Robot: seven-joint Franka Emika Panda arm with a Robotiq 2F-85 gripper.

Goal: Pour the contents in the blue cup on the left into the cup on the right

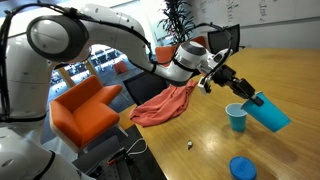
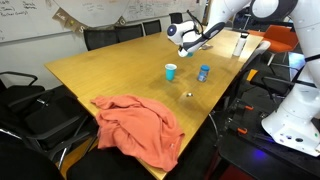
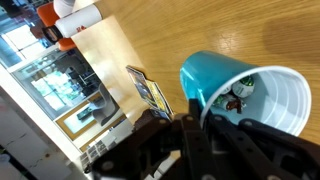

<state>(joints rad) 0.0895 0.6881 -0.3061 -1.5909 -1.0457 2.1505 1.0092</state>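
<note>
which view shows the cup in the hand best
The wrist view: the held cup is right of centre in the frame, mouth toward the camera, white inside with small dark bits. An exterior view shows only its blue outside, tilted. In an exterior view from across the table it is too small to make out.
</note>
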